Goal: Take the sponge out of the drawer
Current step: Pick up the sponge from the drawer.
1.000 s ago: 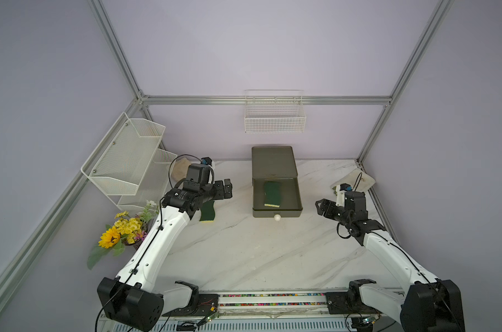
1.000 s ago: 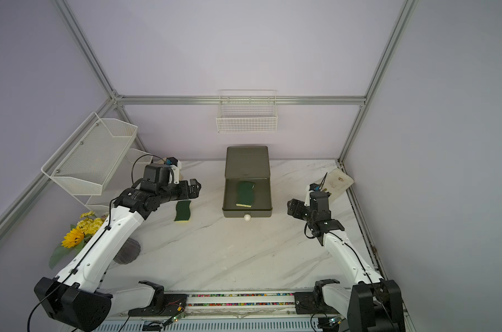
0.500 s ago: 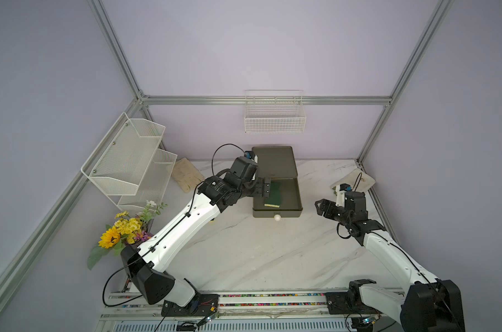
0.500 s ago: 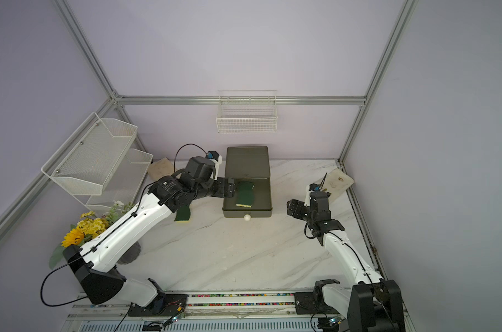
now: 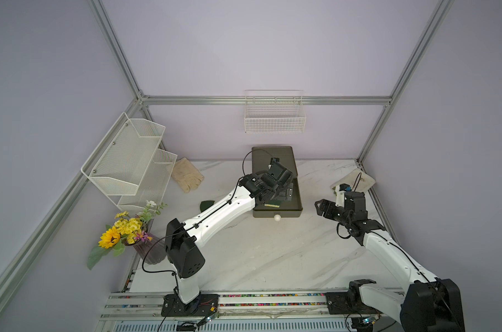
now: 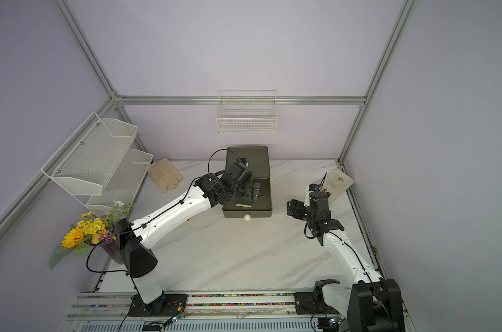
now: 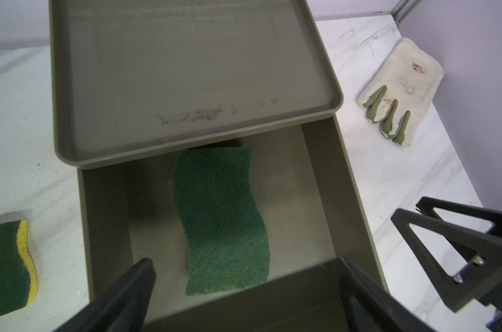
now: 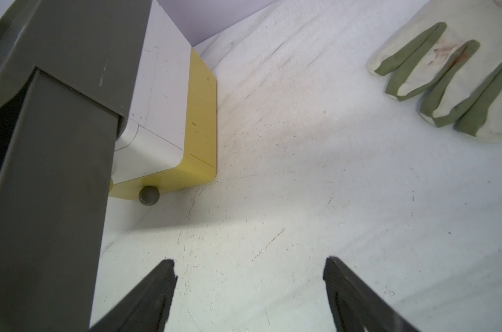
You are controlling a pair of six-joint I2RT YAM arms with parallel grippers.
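Step in hand, as judged: descent onto the sponge (image 7: 221, 218), grasp not yet made.

- Left gripper (image 7: 245, 266): jaws spread wide, nothing held. It is hung over the near end of the open drawer (image 7: 347, 186), one finger on either side of the sponge.
- Right gripper (image 8: 249, 268): jaws also spread, nothing held. It is parked above bare table (image 5: 272, 253), to the right of the drawer.
- The sponge is lying flat on the drawer floor, long axis near-to-far. Its far end is just under the housing lip, its near end close to the front wall.

To be done well:
- A straight vertical drop is advised, with the fingers kept off the front wall and side walls.
- The pinch is best taken across the narrow width, at the waist of the wavy outline.
- The foam will compress, so a firm close is needed before lifting.
- The rim should be cleared fully before any sideways move.
- The second sponge (image 7: 5, 267), on the table to the left of the drawer, is not to be mistaken for the target.

Materials:
- Sponge: rough green scouring face up, with a yellow foam edge seen in both top views and S-curved long sides.
- Drawer and housing top (image 7: 186, 72): smooth olive plastic with rounded corners and a raised rim. Scuffs are seen on top.
- Knob (image 5: 277, 217): small pale ball.
- Table: white marble-look, scratched.
- Glove (image 7: 402, 86): cream fabric with olive finger trim, stained.
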